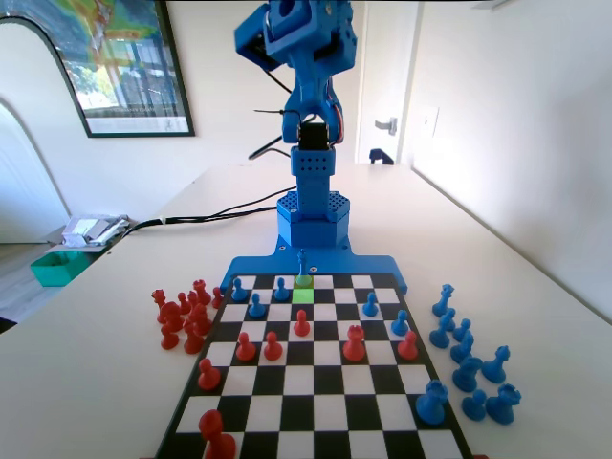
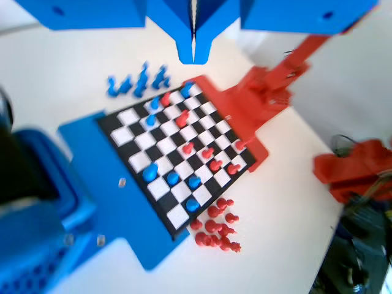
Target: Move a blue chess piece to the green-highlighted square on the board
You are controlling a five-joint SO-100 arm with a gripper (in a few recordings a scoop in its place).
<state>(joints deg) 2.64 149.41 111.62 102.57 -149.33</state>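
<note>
On the back row of the board, nearest the blue arm in the fixed view, the blue chess piece stands upright, slim with a narrow top, on the square just behind the green-highlighted square. That lime square lies one row nearer the camera and carries no piece. Blue pawns stand to its left and right in the same and neighbouring rows, and a red pawn stands a row or so in front of it, close to the same file.

Further out, red pieces cluster on the table off the board's left edge in the fixed view, and larger blue pieces are grouped off its right edge.

The gripper hangs from the top of the wrist view, well above the board, which lies tilted and somewhat blurred below it; its jaws are pressed together with no more than a thin slit between them, and they carry nothing.

Judged from this layout, the task stands at its opening step: the piece is untouched and the arm is raised high. The next move would call for spreading the jaws, descending over the narrow top of the piece without brushing the neighbouring pawns, pinching it, and carrying it one square forward.
</note>
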